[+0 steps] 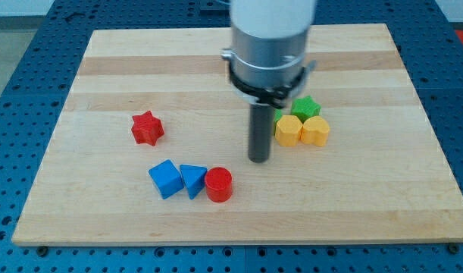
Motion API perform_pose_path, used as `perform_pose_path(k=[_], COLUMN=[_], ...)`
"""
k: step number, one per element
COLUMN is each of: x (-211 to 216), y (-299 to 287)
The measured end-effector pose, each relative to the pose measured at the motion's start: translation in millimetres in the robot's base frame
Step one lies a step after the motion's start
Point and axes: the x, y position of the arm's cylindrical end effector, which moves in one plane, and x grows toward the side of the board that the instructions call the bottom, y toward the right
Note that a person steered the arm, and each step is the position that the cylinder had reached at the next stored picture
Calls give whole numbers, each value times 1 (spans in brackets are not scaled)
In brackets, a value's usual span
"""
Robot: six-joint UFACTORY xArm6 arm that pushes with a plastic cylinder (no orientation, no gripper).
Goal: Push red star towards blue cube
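- Camera view shows my wooden board (pixel 102 53) lying on a blue perforated bench (pixel 19 45), with the arm coming down from the view's top.
- My tip (pixel 259 160) rests on bare wood near the board's middle; the rod is a plain dark cylinder with no jaws, so it holds nothing and touches no block.
- The red star (pixel 147 127) sits toward the view's left, well apart from my tip and a little higher in the view.
- The blue cube (pixel 166 179) lies below the star and slightly to the view's right, apart from it with clear wood between them.
- Just beside the cube, on its right, is a blue triangular block (pixel 193 180), touching it or nearly so; I cannot tell which.
- A red cylinder (pixel 219 185) stands against the triangle's right side, below and to the left of my tip.
- To the tip's right is a cluster: two yellow blocks (pixel 289 130) and (pixel 315 130) side by side, with a green star (pixel 306 107) just above them and another green block partly behind the rod.
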Motion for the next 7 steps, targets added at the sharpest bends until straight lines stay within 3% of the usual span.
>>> perform_pose_path(k=[2,3,4,7], x=[-72,-89,-88,-52], y=[-43,-96,-146,-171])
